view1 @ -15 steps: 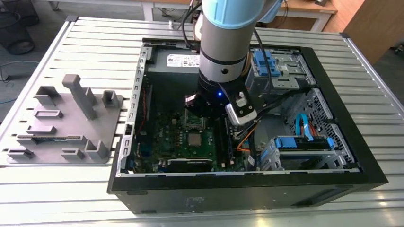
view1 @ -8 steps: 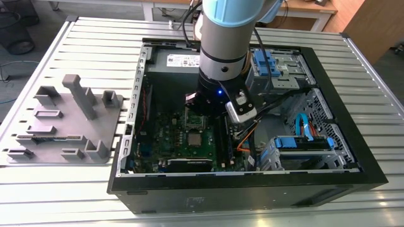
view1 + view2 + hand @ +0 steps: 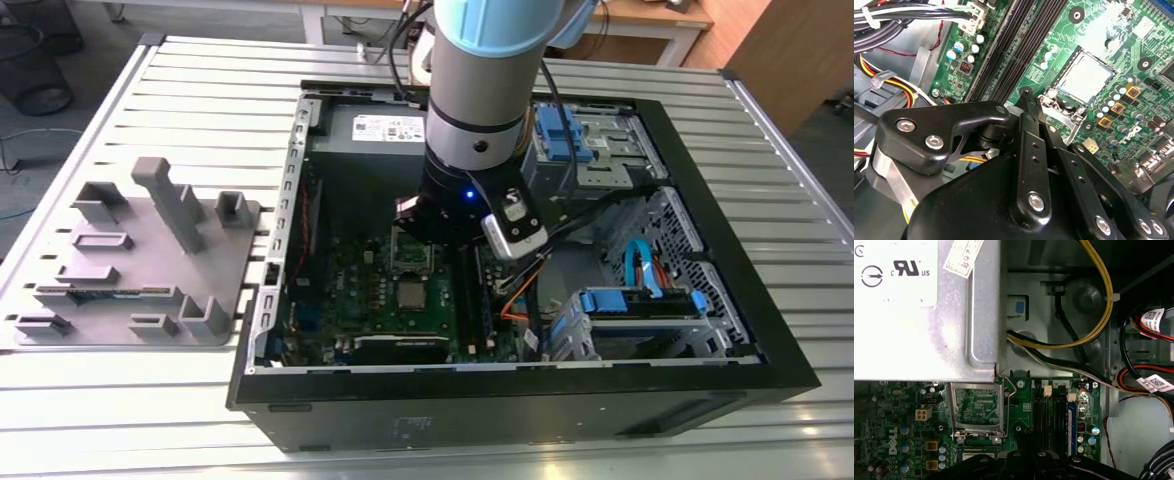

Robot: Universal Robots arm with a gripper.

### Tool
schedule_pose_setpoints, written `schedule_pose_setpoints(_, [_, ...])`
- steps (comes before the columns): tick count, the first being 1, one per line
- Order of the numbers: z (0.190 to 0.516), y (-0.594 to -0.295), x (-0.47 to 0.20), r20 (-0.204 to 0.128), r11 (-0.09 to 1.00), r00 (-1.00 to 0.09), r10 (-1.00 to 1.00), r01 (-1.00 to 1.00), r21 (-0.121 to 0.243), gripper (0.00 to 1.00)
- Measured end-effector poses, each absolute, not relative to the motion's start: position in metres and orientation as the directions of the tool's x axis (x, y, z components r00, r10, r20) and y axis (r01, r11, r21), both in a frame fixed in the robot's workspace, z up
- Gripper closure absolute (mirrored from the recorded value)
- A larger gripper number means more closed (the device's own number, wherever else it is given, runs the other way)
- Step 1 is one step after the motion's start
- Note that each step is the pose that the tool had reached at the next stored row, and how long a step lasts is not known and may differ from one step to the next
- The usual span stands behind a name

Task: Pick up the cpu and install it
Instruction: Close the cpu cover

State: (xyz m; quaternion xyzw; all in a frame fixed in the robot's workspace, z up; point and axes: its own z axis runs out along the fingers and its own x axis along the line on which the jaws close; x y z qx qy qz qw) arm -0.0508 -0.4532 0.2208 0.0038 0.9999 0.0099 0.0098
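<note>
The cpu (image 3: 408,293), a flat silver square, lies in its socket on the green motherboard inside the open computer case (image 3: 747,300). In the second wrist view the cpu (image 3: 1085,77) sits inside the socket frame, just beyond my gripper (image 3: 1026,95). The gripper's black fingers are drawn together with nothing between them, close to the socket's metal lever (image 3: 1056,100). The socket bracket (image 3: 976,407) stands swung open beside the socket, and the gripper (image 3: 1028,445) is next to it. The arm (image 3: 474,120) hangs over the board and the gripper shows below it in the exterior view.
A silver power supply (image 3: 914,310) borders the board, with yellow and black cables (image 3: 1094,315) running past. Memory slots (image 3: 1019,45) lie beside the socket. Drive cages (image 3: 587,140) with blue clips (image 3: 641,300) fill the case's right side. A grey fixture plate (image 3: 134,260) rests on the slatted table.
</note>
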Motion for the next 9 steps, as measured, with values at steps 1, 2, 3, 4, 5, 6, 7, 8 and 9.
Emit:
schedule_pose_setpoints(1, [0.2208,-0.4532,-0.0508,-0.020,1.000,-1.000,0.006,0.005,0.020,0.89])
schedule_pose_setpoints(2, [0.2208,-0.4532,-0.0508,-0.020,1.000,-1.000,0.004,0.003,0.020,0.89])
schedule_pose_setpoints(3, [0.2208,-0.4532,-0.0508,-0.020,1.000,-1.000,0.004,0.003,0.020,0.89])
schedule_pose_setpoints(4, [0.2208,-0.4532,-0.0508,-0.020,1.000,-1.000,0.004,0.003,0.020,0.89])
schedule_pose_setpoints(5, [0.2208,-0.4530,-0.0508,-0.020,1.000,-1.000,0.003,0.003,0.020,0.89])
schedule_pose_setpoints(6, [0.2208,-0.4526,-0.0507,-0.020,1.000,-1.000,0.003,0.003,0.020,0.89])
schedule_pose_setpoints(7, [0.2208,-0.4522,-0.0507,-0.020,1.000,-1.000,0.003,0.003,0.020,0.89])
schedule_pose_setpoints(8, [0.2207,-0.4516,-0.0508,-0.020,1.000,-1.000,0.004,0.003,0.020,0.89])
schedule_pose_setpoints(9, [0.2207,-0.4509,-0.0508,-0.020,1.000,-1.000,0.004,0.003,0.020,0.89])
